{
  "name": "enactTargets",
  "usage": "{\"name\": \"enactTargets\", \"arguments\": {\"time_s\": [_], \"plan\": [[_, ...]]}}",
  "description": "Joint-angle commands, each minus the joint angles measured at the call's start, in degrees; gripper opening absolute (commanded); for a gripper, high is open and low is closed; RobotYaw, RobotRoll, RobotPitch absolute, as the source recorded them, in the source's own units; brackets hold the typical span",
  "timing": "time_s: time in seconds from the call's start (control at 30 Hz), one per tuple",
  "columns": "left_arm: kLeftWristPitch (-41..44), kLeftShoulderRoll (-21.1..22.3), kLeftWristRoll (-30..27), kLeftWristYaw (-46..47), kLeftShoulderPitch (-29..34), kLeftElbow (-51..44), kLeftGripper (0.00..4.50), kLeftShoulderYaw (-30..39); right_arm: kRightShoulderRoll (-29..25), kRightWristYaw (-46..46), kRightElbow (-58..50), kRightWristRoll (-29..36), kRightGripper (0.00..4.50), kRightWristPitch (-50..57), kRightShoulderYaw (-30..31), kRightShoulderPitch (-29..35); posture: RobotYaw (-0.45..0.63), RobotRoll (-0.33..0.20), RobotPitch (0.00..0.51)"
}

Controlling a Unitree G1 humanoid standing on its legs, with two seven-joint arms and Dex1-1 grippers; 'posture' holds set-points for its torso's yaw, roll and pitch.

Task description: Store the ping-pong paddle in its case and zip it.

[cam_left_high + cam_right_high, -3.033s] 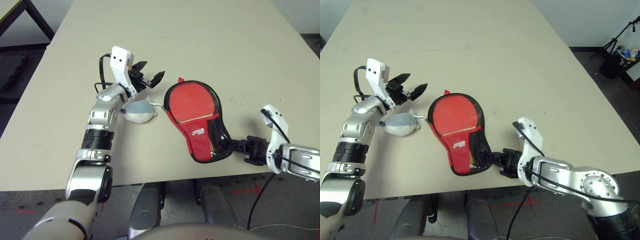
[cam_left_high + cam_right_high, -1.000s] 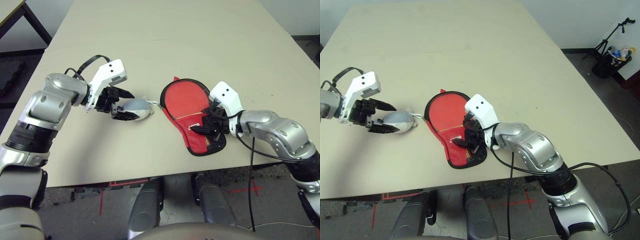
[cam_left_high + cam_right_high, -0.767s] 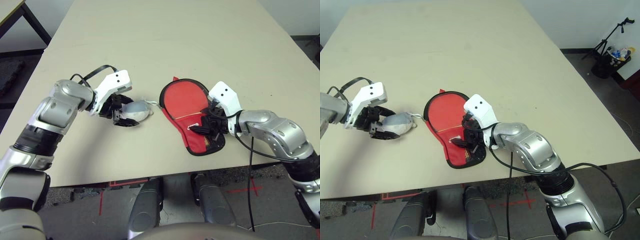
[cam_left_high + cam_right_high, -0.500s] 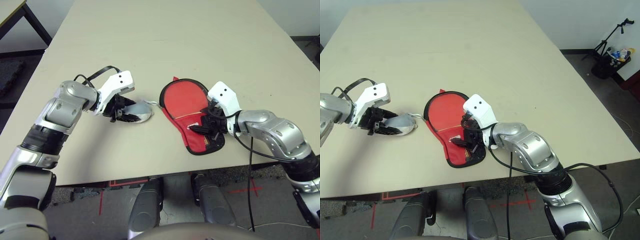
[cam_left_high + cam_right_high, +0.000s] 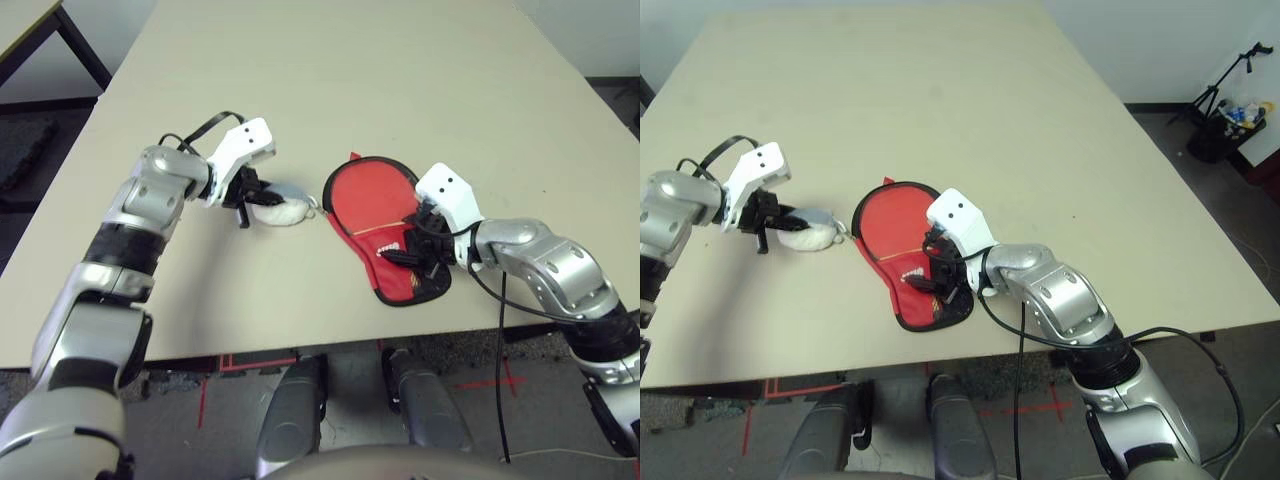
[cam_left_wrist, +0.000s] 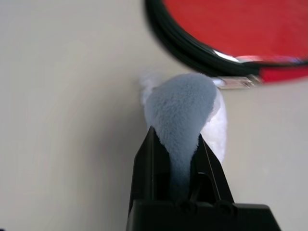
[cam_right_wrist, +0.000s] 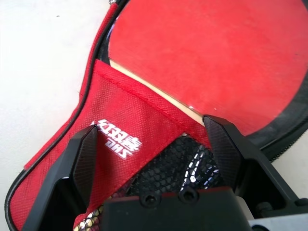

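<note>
The left gripper [image 6: 176,132] was pinching the pom-pom [image 6: 179,103] (the grey-white one). To its right lay the case [image 5: 375,270], with the paddle [image 7: 207,57] inside; over the case, the right gripper [image 7: 151,122] had its fingers spread.

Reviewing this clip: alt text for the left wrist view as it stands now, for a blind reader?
The left gripper, jaws shut on a soft grey-and-white pom-pom, pinches it above a pale tabletop. Just beyond lies part of the red paddle-shaped case with a black rim, a small metal zipper pull at its edge.
</note>
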Motion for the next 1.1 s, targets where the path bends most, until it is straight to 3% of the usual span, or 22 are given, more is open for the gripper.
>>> {"name": "enactTargets", "arguments": {"time_s": [0.03, 0.23, 0.4, 0.77, 1.1], "plan": [[-5.32, -2.49, 2.95, 6.08, -4.32, 8.78, 0.23, 0.64, 1.01, 1.67, 1.43, -0.61, 4.50, 0.44, 3.38, 0.83, -0.03, 0.000, 0.209], [-12.41, -7.70, 5.86, 14.08, -13.36, 23.20, 0.23, 1.23, 1.01, 2.81, 1.81, -1.48, 4.50, 0.18, 3.91, 1.39, -0.03, 0.000, 0.219], [-15.46, -11.34, 7.67, 19.51, -17.44, 29.27, 0.23, 1.66, 1.50, 3.34, 2.51, -2.06, 4.50, -0.05, 3.86, 1.57, -0.03, 0.000, 0.228], [-18.24, -20.61, 12.08, 31.62, -22.18, 35.27, 0.22, 1.62, 2.01, 4.29, 2.92, -3.01, 4.50, -0.13, 4.27, 2.28, -0.06, 0.000, 0.251], [-18.59, -29.41, 12.96, 35.18, -24.14, 36.30, 0.21, 2.67, 2.64, 4.40, 2.68, -3.44, 4.50, 0.14, 4.80, 2.52, -0.10, 0.000, 0.255]]}}
